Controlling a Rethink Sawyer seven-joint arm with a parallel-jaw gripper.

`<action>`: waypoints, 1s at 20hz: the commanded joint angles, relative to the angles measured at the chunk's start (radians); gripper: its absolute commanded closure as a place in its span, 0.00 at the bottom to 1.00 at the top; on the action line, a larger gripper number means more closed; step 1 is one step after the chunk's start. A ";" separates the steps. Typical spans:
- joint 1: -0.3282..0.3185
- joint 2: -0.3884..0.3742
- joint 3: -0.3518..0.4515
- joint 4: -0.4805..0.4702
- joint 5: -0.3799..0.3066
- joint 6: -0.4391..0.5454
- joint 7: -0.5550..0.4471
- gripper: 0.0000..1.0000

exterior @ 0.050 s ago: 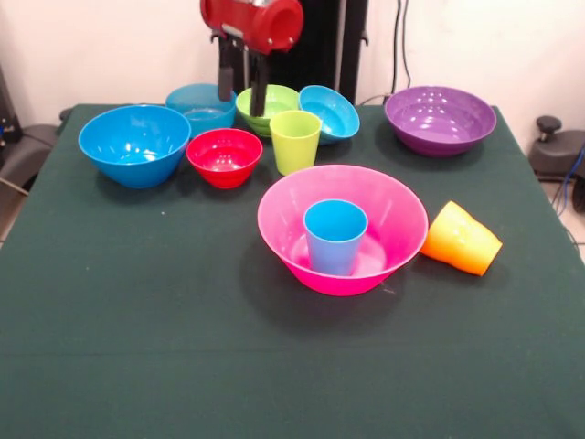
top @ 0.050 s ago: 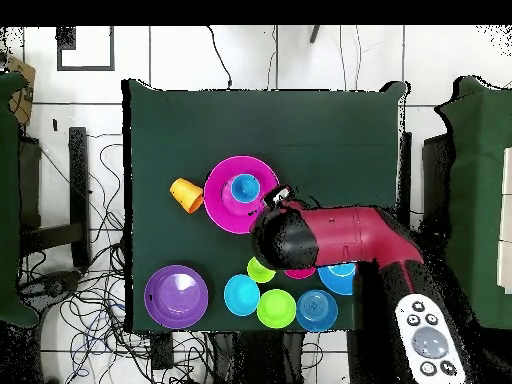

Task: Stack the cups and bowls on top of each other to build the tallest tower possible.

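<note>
No text, label, brand or number can be read in either view. The cups and the bowls show plain surfaces only.

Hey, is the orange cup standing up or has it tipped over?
Tipped over. The orange cup lies on its side on the green cloth beside the pink bowl, its rim pointing towards the bowl.

light blue cup (exterior @ 0.050 s ago: 335, 236) upright (inside), huge pink bowl (exterior @ 0.050 s ago: 402, 215)
</note>
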 commanded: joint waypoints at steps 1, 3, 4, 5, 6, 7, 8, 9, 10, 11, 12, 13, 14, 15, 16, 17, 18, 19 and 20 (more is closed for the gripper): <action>-0.009 0.124 -0.056 0.050 -0.078 -0.071 -0.020 0.00; -0.025 0.143 -0.046 0.047 -0.080 -0.083 -0.051 0.00; -0.039 0.153 -0.039 0.047 -0.082 -0.088 -0.071 0.00; -0.045 0.155 -0.037 0.049 -0.084 -0.090 -0.081 0.00; -0.056 0.162 -0.035 0.049 -0.091 -0.093 -0.094 0.00; -0.056 0.165 -0.040 0.050 -0.101 -0.095 -0.098 0.00; -0.056 0.167 -0.045 0.051 -0.111 -0.097 -0.102 0.00; -0.062 0.166 -0.042 0.055 -0.115 -0.094 -0.111 0.00; -0.075 0.158 -0.033 0.067 -0.118 -0.089 -0.127 0.00; -0.081 0.154 -0.032 0.073 -0.120 -0.089 -0.129 0.00; -0.087 0.148 -0.030 0.081 -0.122 -0.086 -0.132 0.00; -0.089 0.144 -0.031 0.084 -0.127 -0.084 -0.130 0.00; -0.092 0.138 -0.030 0.086 -0.130 -0.082 -0.133 0.00; -0.098 0.140 -0.027 0.086 -0.136 -0.082 -0.135 0.00; -0.106 0.150 -0.025 0.083 -0.145 -0.090 -0.138 0.00; -0.113 0.156 -0.022 0.082 -0.152 -0.092 -0.142 0.00; -0.122 0.158 -0.017 0.083 -0.157 -0.091 -0.149 0.00; -0.127 0.156 -0.013 0.086 -0.158 -0.087 -0.152 0.00; -0.129 0.154 -0.010 0.092 -0.159 -0.085 -0.149 0.00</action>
